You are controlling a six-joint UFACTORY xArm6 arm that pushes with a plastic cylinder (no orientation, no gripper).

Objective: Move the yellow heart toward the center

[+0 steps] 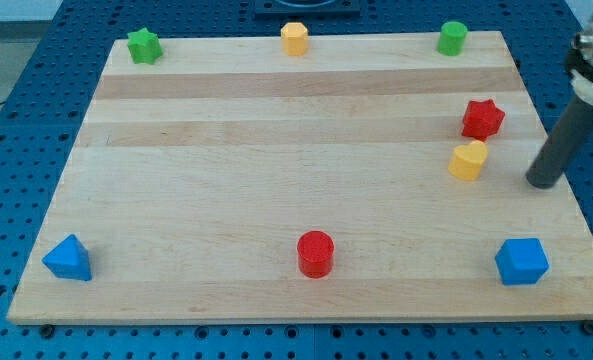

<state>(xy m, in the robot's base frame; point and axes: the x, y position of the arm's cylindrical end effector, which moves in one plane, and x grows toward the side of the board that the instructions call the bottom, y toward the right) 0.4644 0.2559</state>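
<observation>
The yellow heart (467, 160) lies on the wooden board (276, 180) at the view's right, just below the red star (483, 118). My tip (543, 184) is at the lower end of the dark rod, to the right of the yellow heart and a little lower, apart from it by about a block's width. It touches no block.
A green star (144, 45) at top left, a yellow hexagon block (294, 38) at top middle, a green cylinder (452, 38) at top right. A blue triangle block (68, 258) at bottom left, a red cylinder (315, 253) at bottom middle, a blue block (521, 261) at bottom right.
</observation>
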